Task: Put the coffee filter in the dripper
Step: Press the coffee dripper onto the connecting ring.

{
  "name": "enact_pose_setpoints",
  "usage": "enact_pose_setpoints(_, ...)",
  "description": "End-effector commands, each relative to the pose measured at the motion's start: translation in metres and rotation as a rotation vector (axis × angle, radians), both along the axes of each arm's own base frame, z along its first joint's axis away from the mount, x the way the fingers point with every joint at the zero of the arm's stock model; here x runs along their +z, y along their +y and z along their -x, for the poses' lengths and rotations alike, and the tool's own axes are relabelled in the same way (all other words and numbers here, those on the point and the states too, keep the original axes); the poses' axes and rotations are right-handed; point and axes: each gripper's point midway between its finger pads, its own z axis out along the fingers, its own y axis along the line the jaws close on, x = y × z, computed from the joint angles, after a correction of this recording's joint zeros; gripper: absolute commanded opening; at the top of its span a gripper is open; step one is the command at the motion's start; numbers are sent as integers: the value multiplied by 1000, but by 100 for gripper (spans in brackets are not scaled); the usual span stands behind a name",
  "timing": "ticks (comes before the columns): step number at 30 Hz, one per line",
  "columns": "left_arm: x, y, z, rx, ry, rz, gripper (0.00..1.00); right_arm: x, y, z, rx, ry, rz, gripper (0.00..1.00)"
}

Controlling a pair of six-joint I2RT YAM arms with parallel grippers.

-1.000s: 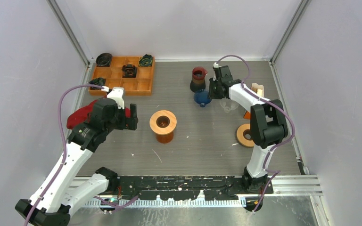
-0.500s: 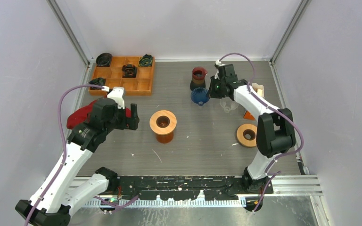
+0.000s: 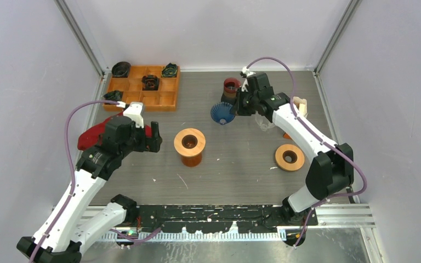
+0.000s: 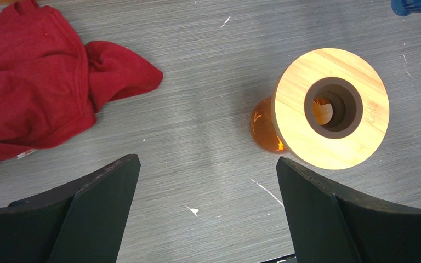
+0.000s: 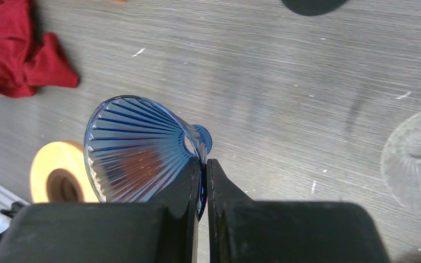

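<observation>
While my right gripper [image 5: 203, 164] is clamped almost shut, it holds the blue dripper [image 5: 137, 148], a ribbed, see-through cone. The cone's thin wall is pinched between my two fingers. One finger appears to sit inside the mouth and the other outside.

The cone is tipped over rather than upright. Its long axis runs from the narrow end, close to my fingertips, out to the wide mouth. In the wrist view the mouth opens to the left and towards the camera, so the ribs inside show clearly. A small round outlet sits at the narrow end, just above my fingertips.

From above, the dripper [image 3: 222, 112] hangs just left of my right gripper [image 3: 240, 103], over the far middle of the table [image 3: 241, 164]. A dark, red-topped vessel [image 3: 231, 86] stands just behind it. An orange carafe with a wooden collar [image 3: 189, 142] stands nearer, apart from the cone.

My left gripper [image 4: 206, 160] is spread wide and holds nothing. It hovers beside the carafe [image 4: 331, 107], with a red cloth [image 4: 33, 82] on its other side.
</observation>
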Motion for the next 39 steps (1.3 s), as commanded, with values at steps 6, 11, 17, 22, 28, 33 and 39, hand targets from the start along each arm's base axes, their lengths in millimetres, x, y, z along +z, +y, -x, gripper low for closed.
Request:
enact_pose_setpoints(6,14,-1,-7,11,-66,30,99,82,38,23,83,-135,-98,1)
enact_pose_setpoints(11,12,0,-8,18,-55,22,99,100,64,41,158,-152,-116,1)
enact_pose_setpoints(17,11,0,-9,23,-52,20,99,102,90,62,244,-138,-121,1)
enact_pose_setpoints(22,11,1,-9,26,-51,22,99,93,110,74,297,-118,-113,1)
enact_pose_setpoints(28,11,1,-9,25,-50,23,99,89,130,86,358,-105,-128,1)
enact_pose_setpoints(33,12,1,-9,24,-52,26,99,82,142,90,391,-88,-132,1)
enact_pose_setpoints(39,11,1,-9,25,-50,29,99,70,149,92,409,-68,-124,1)
